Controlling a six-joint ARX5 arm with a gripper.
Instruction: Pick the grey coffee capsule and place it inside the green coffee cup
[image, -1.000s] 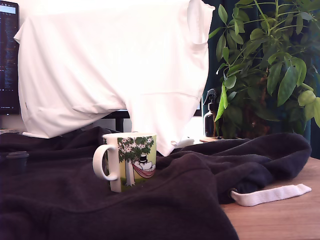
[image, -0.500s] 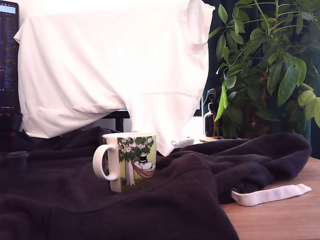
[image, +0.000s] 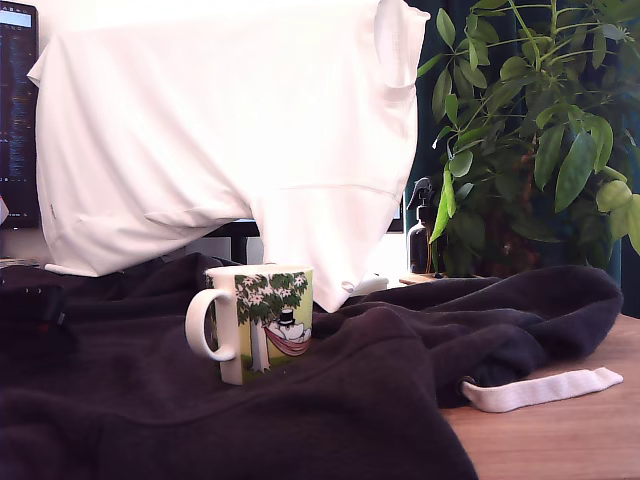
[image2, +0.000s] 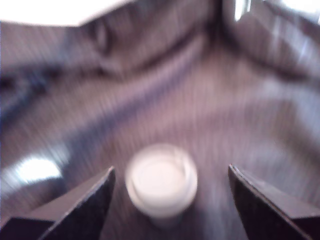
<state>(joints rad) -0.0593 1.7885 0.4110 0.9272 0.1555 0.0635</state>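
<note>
Small grey tapered coffee capsule (image2: 161, 182), pale flat top toward the cam, sits lower centre of the wrist frame on dark cloth (image2: 200, 100), upright as far as the blur shows. Gripper (image2: 170, 200) jaws wide apart, capsule between them, no contact; nearer one finger than the other. In the ext view the capsule isn't visible: a dark bulk at far left edge, prob the gripper (image: 35, 305), covers that spot. White ceramic mug w/ green tree print (image: 255, 322) stands lower centre-left of the ext frame on the same cloth, well apart from the capsule. Step in hand, imo: descend + close. Centre the capsule first, drop straight, go low enough to grab the body under the rim. Cloth is soft, so avoid pinching fabric.
</note>
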